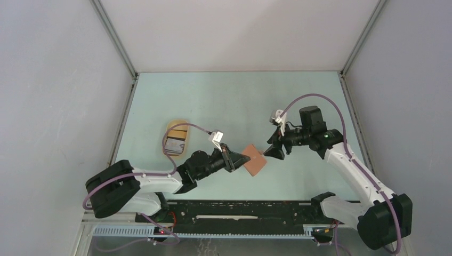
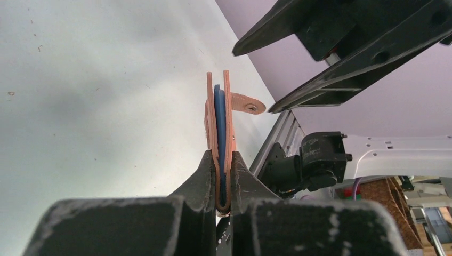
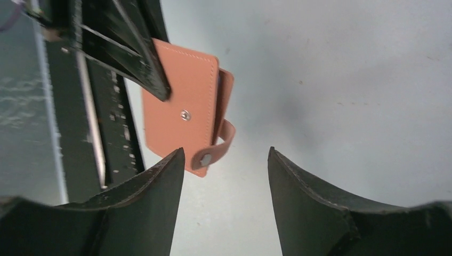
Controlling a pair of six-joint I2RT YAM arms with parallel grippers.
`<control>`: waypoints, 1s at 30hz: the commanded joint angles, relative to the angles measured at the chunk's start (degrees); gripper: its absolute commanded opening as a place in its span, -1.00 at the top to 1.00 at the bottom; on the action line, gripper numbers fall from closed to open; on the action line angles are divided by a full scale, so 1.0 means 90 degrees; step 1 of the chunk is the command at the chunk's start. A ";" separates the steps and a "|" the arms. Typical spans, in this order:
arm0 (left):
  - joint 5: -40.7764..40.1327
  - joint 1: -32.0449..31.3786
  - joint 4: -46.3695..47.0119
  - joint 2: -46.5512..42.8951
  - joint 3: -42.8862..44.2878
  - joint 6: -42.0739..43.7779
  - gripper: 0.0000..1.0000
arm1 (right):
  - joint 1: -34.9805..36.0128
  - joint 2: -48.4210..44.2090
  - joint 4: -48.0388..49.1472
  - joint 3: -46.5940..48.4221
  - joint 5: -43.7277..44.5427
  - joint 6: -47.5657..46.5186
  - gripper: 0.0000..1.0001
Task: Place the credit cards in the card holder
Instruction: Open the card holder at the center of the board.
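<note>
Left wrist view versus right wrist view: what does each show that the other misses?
Left wrist only: the holder edge-on, a blue lining between its leather covers, pinched by the left end effector. Right wrist only: the holder's outer face with its snap button, and the right end effector open and empty. Both: the strap unsnapped, and the pale table.

One card holder [image 1: 254,160], one tray [image 1: 176,122], roughly two credit cards [image 1: 175,144], left hand [image 1: 241,158], right hand [image 1: 269,152].

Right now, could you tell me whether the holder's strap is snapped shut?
No: the strap hangs loose, its snap apart from the stud on the holder.
</note>
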 commanded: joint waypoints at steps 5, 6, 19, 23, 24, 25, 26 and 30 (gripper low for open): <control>0.0239 0.0061 0.0133 -0.0374 -0.0103 0.0626 1.00 | -0.0091 0.0226 -0.0063 0.0374 -0.1181 0.1036 -0.34; 0.0246 0.0060 0.0117 -0.0383 -0.0098 0.0626 1.00 | -0.0037 0.0282 -0.0058 0.0387 -0.1070 0.1095 -0.33; 0.0265 0.0060 -0.0138 -0.0614 -0.0137 0.1012 1.00 | 0.0260 0.0780 -0.0162 0.0652 0.0200 0.1307 0.47; 0.0231 0.0060 -0.0153 -0.0781 -0.0221 0.1127 1.00 | 0.0269 0.0866 -0.0357 0.0755 0.0006 0.1188 0.96; 0.0228 0.0060 -0.0153 -0.0815 -0.0243 0.1146 1.00 | 0.0267 0.0878 -0.0427 0.0783 -0.0068 0.1150 1.00; 0.0229 0.0060 -0.0153 -0.0849 -0.0258 0.1165 1.00 | 0.0261 0.0875 -0.0461 0.0806 -0.0158 0.1109 1.00; 0.0218 0.0055 -0.0153 -0.0876 -0.0272 0.1172 1.00 | 0.0257 0.0855 -0.0497 0.0815 -0.0252 0.1088 1.00; 0.0096 0.0065 -0.0153 -0.0890 -0.0325 0.1156 0.80 | 0.0183 0.0694 -0.0619 0.0854 -0.0655 0.0944 1.00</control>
